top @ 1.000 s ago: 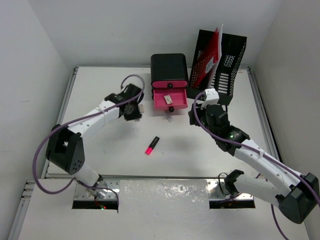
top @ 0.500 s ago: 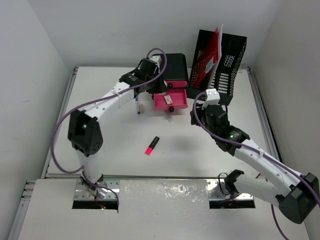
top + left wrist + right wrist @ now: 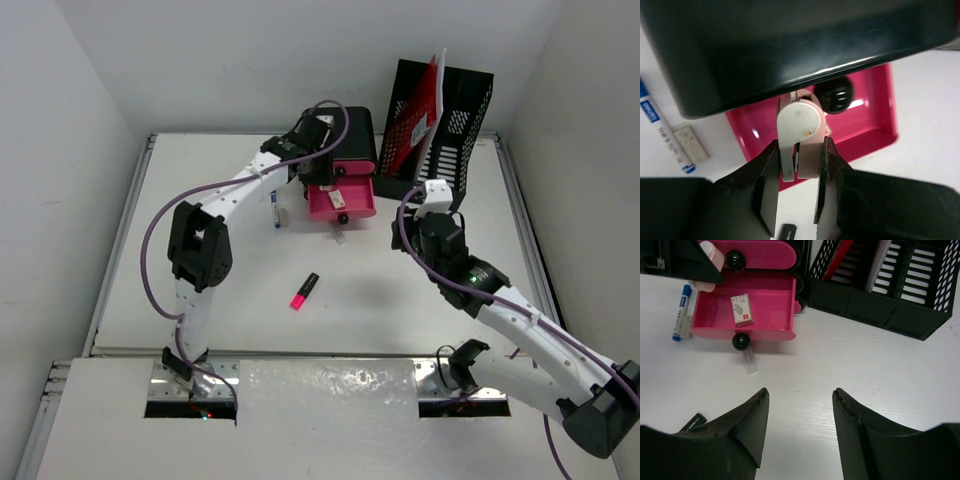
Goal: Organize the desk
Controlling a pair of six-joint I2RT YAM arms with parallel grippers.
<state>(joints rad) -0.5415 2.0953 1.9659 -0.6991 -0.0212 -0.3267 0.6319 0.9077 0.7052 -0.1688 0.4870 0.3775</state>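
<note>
Desk surface point(image 3: 370, 300), white and railed, fills the view and looks only partly tidied. At its far edge a black mesh file rack point(image 3: 440, 110) stands beside a black drawer unit point(image 3: 355, 128). The unit's pink drawer point(image 3: 342, 200) is pulled open, with a small white box point(image 3: 742, 309) inside. The left arm point(image 3: 240, 190) reaches over that drawer, its jaws closed on a pink-and-white rounded item point(image 3: 800, 120), probably to drop it in. The right arm point(image 3: 500, 310) hovers nearby, jaws half open and empty. Left to put away, loose on the surface: a blue-capped marker point(image 3: 274, 212), a pink highlighter point(image 3: 304, 291), a white eraser point(image 3: 690, 142) just beside the marker, and a small clear piece point(image 3: 749, 362) before the drawer.
</note>
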